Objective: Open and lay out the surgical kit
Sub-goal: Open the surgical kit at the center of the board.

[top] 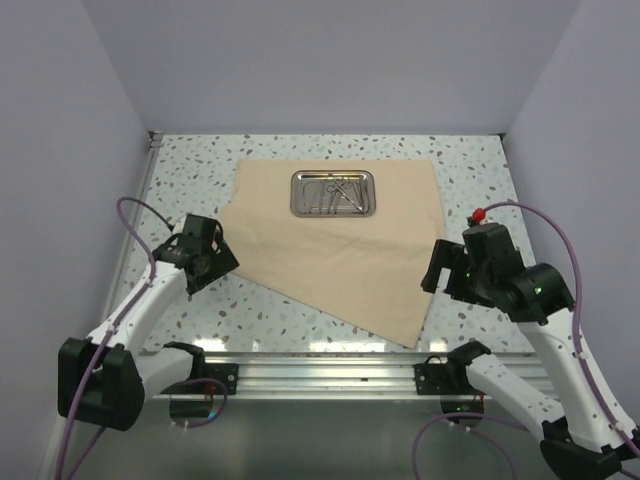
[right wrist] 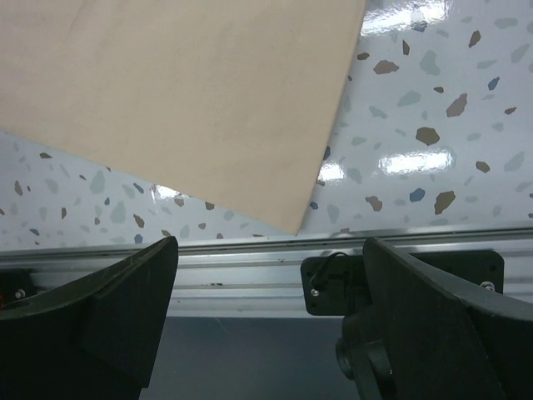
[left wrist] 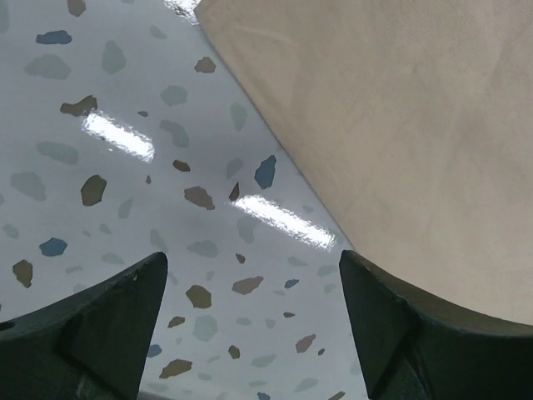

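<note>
**Speckled table between pale walls**

Under the left gripper (left wrist: pixel 251 257) lies a glossy white table top (left wrist: pixel 125 192) with grey, brown and blue speckles. A bright streak of lamp light (left wrist: pixel 283 218) reflects on it just ahead of this gripper. On the base side of the right gripper (right wrist: pixel 271 242), an aluminium rail (right wrist: pixel 233 275) runs along the near edge of the table. Plain pale lavender walls (top: pixel 330 60) stand far ahead of both grippers and on their outer sides.

The cloth (top: pixel 330 255) lies on the bench (top: pixel 190 165). The tray (top: pixel 296 194) sits on the cloth near its far edge, with the tools (top: pixel 335 192) inside it. The left pincer (top: pixel 213 264) is beside the cloth's left edge, and the right pincer (top: pixel 440 270) is beside its right edge.
</note>
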